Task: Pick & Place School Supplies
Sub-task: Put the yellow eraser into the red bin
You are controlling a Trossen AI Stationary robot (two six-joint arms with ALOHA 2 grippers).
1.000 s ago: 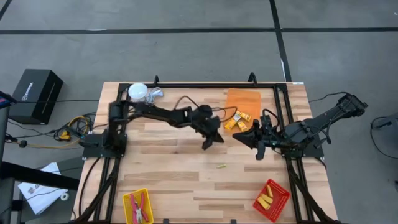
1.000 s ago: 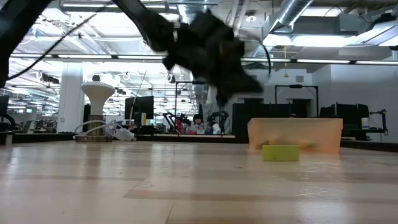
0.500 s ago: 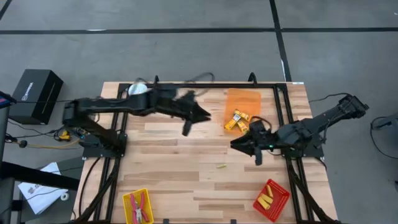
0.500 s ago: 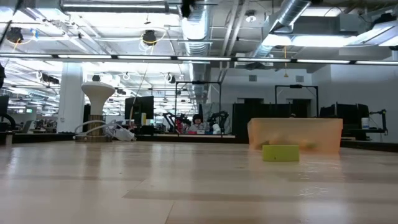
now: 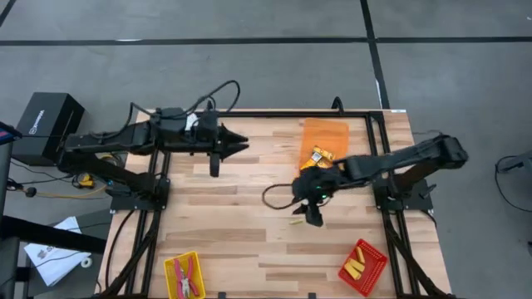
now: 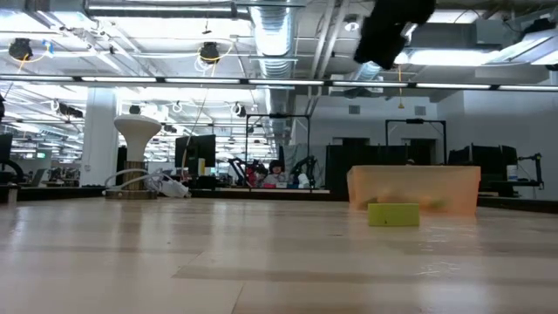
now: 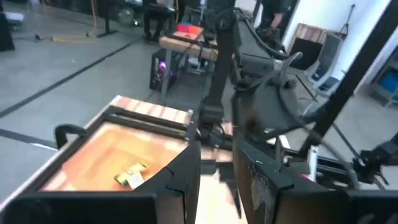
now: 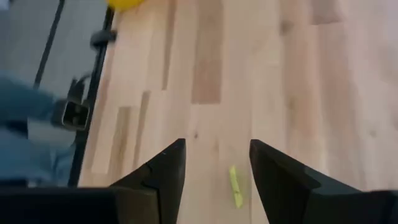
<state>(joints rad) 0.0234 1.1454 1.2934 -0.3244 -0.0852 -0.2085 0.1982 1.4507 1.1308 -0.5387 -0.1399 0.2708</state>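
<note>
A small yellow stick (image 5: 295, 222) lies flat on the bare wood near the table's middle. My right gripper (image 5: 309, 211) hangs over it, open and pointing down. In the right wrist view the stick (image 8: 235, 185) shows on the table in the gap of my right gripper (image 8: 217, 147), untouched. More yellow blocks (image 5: 320, 156) lie in the orange tray (image 5: 326, 131). My left gripper (image 5: 241, 146) is raised over the far left of the table, open and holding nothing, and in its wrist view my left gripper (image 7: 216, 163) faces the orange tray (image 7: 106, 149).
A red tray (image 5: 363, 267) with yellow blocks stands at the near right. A yellow tray (image 5: 184, 276) with red-handled pliers stands at the near left. The middle and left of the wood lie bare. In the low view a dark arm part (image 6: 388, 26) hangs above the yellow piece (image 6: 392, 214).
My left gripper has swung from the table's middle up and toward the far left edge, leaving the low view. My right gripper has moved from beside the orange tray toward the left and the near edge, and now stands over the yellow stick, which has not moved.
</note>
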